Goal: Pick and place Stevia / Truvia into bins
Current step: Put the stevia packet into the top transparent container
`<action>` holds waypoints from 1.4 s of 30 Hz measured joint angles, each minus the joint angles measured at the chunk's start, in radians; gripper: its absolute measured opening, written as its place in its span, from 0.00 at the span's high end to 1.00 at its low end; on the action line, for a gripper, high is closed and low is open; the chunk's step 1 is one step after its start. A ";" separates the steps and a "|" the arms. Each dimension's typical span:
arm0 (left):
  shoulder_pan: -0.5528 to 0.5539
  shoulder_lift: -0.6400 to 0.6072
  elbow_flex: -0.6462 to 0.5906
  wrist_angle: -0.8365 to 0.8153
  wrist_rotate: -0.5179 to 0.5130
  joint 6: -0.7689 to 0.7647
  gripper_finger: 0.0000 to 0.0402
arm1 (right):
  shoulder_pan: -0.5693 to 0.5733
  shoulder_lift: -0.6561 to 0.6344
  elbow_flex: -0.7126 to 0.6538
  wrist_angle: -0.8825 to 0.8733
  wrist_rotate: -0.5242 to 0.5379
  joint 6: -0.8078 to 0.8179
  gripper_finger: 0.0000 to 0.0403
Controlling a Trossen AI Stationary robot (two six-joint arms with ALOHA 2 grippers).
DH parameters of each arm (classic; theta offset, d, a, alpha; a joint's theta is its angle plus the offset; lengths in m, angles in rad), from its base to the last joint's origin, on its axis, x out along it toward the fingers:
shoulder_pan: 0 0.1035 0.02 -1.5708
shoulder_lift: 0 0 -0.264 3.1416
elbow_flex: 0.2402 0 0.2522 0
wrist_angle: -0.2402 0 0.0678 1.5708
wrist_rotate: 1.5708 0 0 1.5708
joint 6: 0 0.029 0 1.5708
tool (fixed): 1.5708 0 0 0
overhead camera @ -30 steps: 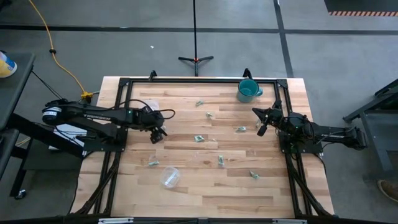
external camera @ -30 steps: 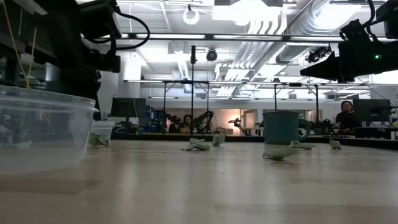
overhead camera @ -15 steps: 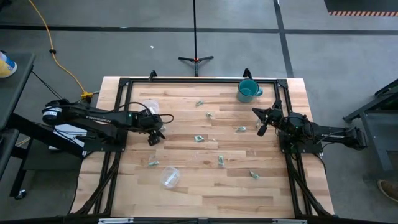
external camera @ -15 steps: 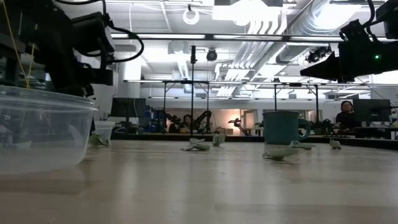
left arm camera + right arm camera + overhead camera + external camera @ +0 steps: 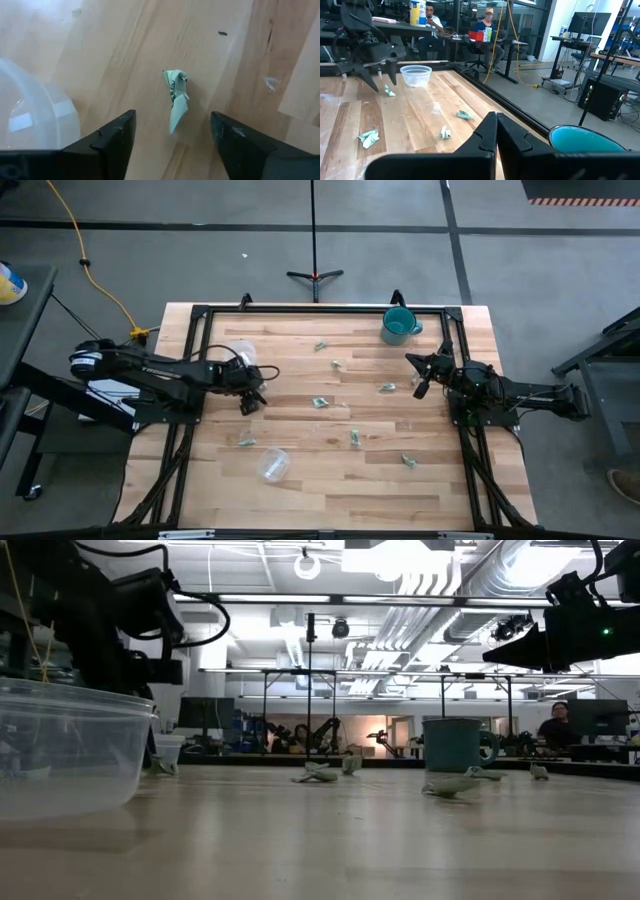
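Wooden desk (image 5: 330, 480) at frame centre: the left tool (image 5: 172, 137) hangs wide over a crumpled pale-green paper sachet (image 5: 177, 97) (seemingly untouched) beside a clear round plastic cup (image 5: 30, 115). Right tool (image 5: 496, 131), frame right, is closed.

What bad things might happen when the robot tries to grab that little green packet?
1. The packet lies crumpled and flat on the wooden table between the left tool's open fingers, so they might slide over it and miss.
2. A clear cup stands very close beside that tool, so it may get bumped or tipped.
3. The right tool is shut and waits near the teal mug, so it likely cannot help.
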 joint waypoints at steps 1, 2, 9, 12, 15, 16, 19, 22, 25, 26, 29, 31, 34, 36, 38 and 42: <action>0.000 0.008 0.000 0.001 0.000 0.000 0.34 | 0.000 0.000 0.000 0.000 0.000 0.000 1.00; 0.000 0.017 0.000 0.006 0.000 0.000 0.37 | 0.000 0.000 0.000 0.000 0.000 0.000 1.00; -0.001 0.072 0.003 0.021 0.007 0.000 0.56 | 0.000 0.000 0.000 -0.001 0.000 -0.005 1.00; -0.002 0.073 0.003 0.029 0.022 0.003 0.65 | 0.000 0.000 0.000 -0.001 0.000 -0.008 1.00; -0.002 0.068 0.002 0.036 0.043 0.040 0.75 | 0.000 0.000 0.000 -0.001 0.000 -0.008 1.00; -0.001 0.068 0.001 0.044 0.045 0.053 0.78 | 0.000 0.000 0.000 -0.001 0.000 -0.008 1.00; 0.000 0.070 0.000 0.065 0.046 0.077 0.90 | 0.000 0.000 0.000 -0.001 0.000 -0.008 1.00; 0.000 0.071 0.008 0.063 0.045 0.101 0.94 | 0.000 0.000 0.000 -0.001 0.000 -0.008 1.00; 0.000 0.069 0.048 0.065 0.012 0.105 0.92 | 0.000 0.000 0.000 -0.001 0.000 -0.008 1.00; 0.000 0.065 0.066 0.066 0.002 0.109 0.90 | 0.000 0.000 0.000 -0.001 0.000 -0.008 1.00; 0.000 0.063 0.132 0.060 -0.007 0.173 0.84 | 0.000 0.000 0.000 -0.001 0.000 -0.008 1.00; 0.001 0.063 0.184 0.015 -0.045 0.200 0.84 | 0.000 0.000 0.000 -0.001 0.000 -0.004 1.00; 0.001 0.063 0.255 -0.104 -0.147 0.216 0.91 | 0.000 0.000 0.000 -0.001 0.000 0.000 1.00; 0.002 0.061 0.293 -0.164 -0.175 0.209 0.95 | 0.000 0.000 0.000 -0.001 0.000 0.002 1.00; 0.001 0.051 0.313 -0.186 -0.174 0.209 0.95 | 0.000 0.000 0.000 -0.001 0.000 0.003 1.00; 0.001 0.052 0.318 -0.184 -0.059 0.204 0.82 | 0.000 0.000 0.000 -0.001 0.000 0.003 1.00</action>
